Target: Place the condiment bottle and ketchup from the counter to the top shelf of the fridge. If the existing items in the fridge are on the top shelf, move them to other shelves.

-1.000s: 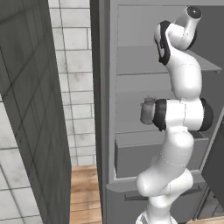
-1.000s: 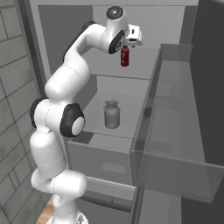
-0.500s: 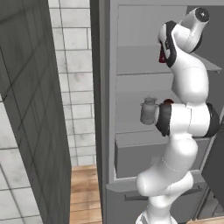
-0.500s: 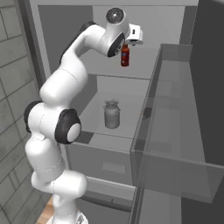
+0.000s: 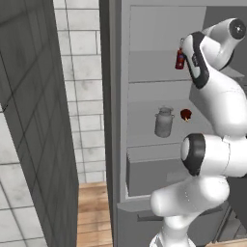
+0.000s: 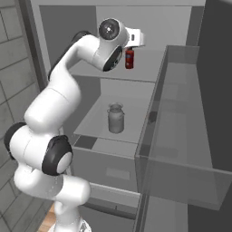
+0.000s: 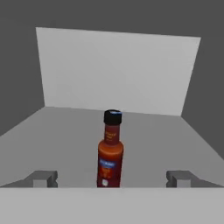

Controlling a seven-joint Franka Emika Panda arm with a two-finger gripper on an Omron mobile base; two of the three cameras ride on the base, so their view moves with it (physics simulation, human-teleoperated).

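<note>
A red sauce bottle (image 7: 110, 153) with a dark cap stands upright on the fridge's top shelf (image 7: 65, 140); I cannot tell whether it is the ketchup or the condiment bottle. My gripper (image 7: 111, 178) is open, with its fingertips (image 7: 43, 177) wide apart on the near side of the bottle and not touching it. From the base, the bottle (image 6: 129, 59) stands just below my hand on the top shelf (image 6: 149, 68), and it also shows as the bottle (image 5: 180, 59) beside my forearm. On the shelf below, the milk can (image 5: 163, 122) and the drumstick (image 5: 185, 114) rest.
The grey drawer (image 6: 108, 167) sits under the milk can (image 6: 116, 118). The open door's clear bin (image 6: 181, 136) juts out on the right, close to my arm. A dark panel (image 5: 34, 120) and a tiled wall (image 5: 87, 96) close off the left.
My arm has drawn back and swung slightly, uncovering the bottle in the left base view. The jaws have spread a little wider. The bottle has stayed put on the shelf.
</note>
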